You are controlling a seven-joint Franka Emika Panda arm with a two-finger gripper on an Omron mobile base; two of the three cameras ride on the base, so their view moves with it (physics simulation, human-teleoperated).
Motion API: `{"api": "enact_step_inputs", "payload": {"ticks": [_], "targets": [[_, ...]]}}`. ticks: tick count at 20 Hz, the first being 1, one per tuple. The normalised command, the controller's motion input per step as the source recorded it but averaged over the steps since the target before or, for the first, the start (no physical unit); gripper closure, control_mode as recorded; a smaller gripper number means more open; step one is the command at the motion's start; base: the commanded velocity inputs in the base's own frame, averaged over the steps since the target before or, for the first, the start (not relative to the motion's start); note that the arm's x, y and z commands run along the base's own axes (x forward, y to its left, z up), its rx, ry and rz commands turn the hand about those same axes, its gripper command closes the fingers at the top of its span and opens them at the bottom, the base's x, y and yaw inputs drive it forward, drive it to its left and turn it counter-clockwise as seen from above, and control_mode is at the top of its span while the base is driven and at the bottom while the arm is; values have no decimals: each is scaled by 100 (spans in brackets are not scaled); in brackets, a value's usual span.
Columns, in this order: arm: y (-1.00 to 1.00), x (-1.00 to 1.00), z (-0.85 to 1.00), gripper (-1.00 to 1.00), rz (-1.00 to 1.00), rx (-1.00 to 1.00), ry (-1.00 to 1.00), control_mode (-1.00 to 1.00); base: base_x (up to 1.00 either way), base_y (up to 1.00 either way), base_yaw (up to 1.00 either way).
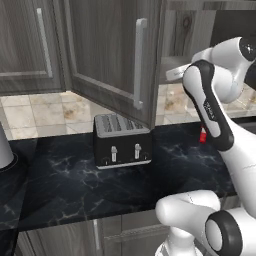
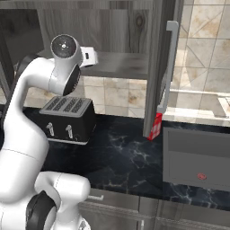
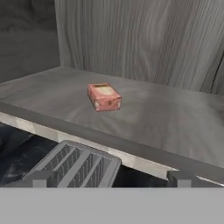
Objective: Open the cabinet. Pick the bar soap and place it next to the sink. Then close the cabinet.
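Bar soap (image 3: 104, 96) lies flat on the pale shelf (image 3: 175, 118) inside the open cabinet (image 1: 112, 55), well back from the near edge. The gripper (image 3: 109, 179) hovers before the shelf, jaws spread wide and empty, above the toaster (image 1: 122, 140). A low approach could strike the shelf lip or nudge the soap farther back.

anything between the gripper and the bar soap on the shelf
Nothing visible. In the hand view the open gripper looks straight across bare shelf at the bar soap; the toaster sits below the shelf edge.
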Motion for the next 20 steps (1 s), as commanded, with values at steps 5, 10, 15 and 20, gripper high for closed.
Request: {"api": "enact_step_inputs", "payload": {"ticks": [5,10,15,20], "targets": [[6,14,6,-100,0,0,0,-100,0,0,0],[0,10,23,-100,0,0,0,-100,0,0,0],[0,0,21,-100,0,0,0,-100,0,0,0],[3,1,17,-100,0,0,6,-100,0,0,0]]}}
